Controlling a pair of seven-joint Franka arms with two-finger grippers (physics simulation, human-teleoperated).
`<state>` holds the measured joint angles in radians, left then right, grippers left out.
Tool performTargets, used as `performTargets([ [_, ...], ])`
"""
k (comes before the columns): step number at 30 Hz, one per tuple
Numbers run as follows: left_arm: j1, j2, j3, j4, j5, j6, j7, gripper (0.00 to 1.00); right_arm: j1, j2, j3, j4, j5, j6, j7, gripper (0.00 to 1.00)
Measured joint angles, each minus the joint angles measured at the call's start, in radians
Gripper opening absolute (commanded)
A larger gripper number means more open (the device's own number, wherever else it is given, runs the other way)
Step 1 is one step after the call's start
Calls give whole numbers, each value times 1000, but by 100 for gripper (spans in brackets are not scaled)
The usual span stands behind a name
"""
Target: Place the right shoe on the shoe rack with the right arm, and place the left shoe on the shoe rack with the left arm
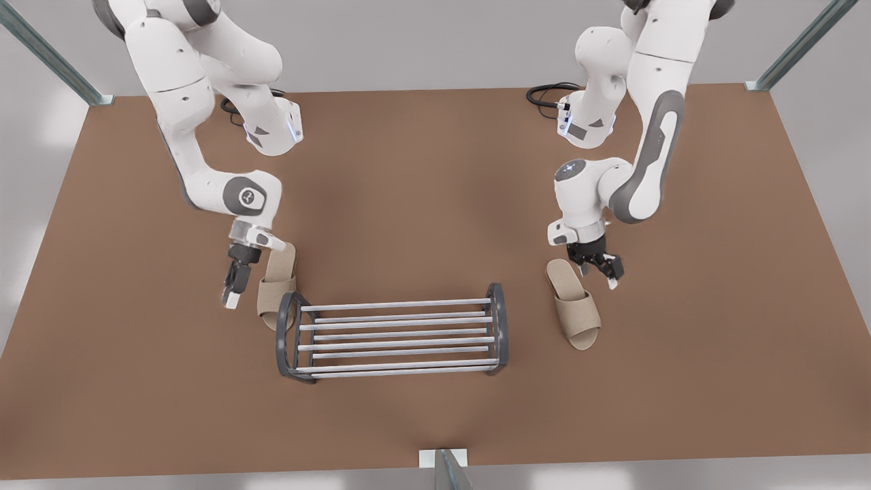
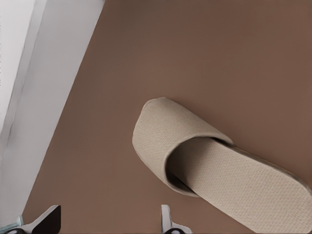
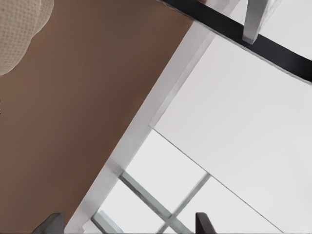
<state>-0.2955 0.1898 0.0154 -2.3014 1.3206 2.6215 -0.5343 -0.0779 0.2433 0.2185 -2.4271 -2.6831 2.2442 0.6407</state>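
Brown table [image 1: 408, 170] took up most of the front view, with grey metal posts [image 1: 796, 51] at its far corners and black cables [image 1: 544, 92] lying near the arm bases. The shoe rack [image 1: 395, 333] stood toward the near middle, silver bars running between two dark arched end frames, nothing resting on it. Two white arms reached in from the far side. The right arm came down on the front view's left and the left arm on the front view's right. Right shoe [image 1: 279, 275], a beige open-heel slipper, lay flat on the table against the rack's end frame on the front view's left. That arched frame crossed in front of its toe end. Left shoe [image 1: 575, 309], the matching slipper, lay flat on bare table, apart from the rack's other end, with nothing in its way. Right gripper [image 1: 233, 289] hung tilted just beside the right shoe, on the side away from the rack. Its wrist view showed the fingertips [image 3: 51, 222] spread wide and holding nothing. Left gripper [image 1: 602, 265] hovered by the heel end of the left shoe. Its fingers [image 2: 48, 219] were likewise parted, beside the slipper [image 2: 214, 161] and not touching it.
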Motion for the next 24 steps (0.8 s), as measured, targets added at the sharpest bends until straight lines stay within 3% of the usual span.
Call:
performTargets([
  [4, -5, 19, 0, -27, 126, 71, -226, 100, 15, 39, -12, 2, -214, -26, 142, 100],
  [16, -11, 149, 7, 10, 608, 44, -670, 100, 125, -90, -6, -103, -214, 86, 426, 100],
  [24, -9, 230, 26, 111, 698, 0, -833, 100, 130, -65, -6, -143, -214, 122, 554, 100],
])
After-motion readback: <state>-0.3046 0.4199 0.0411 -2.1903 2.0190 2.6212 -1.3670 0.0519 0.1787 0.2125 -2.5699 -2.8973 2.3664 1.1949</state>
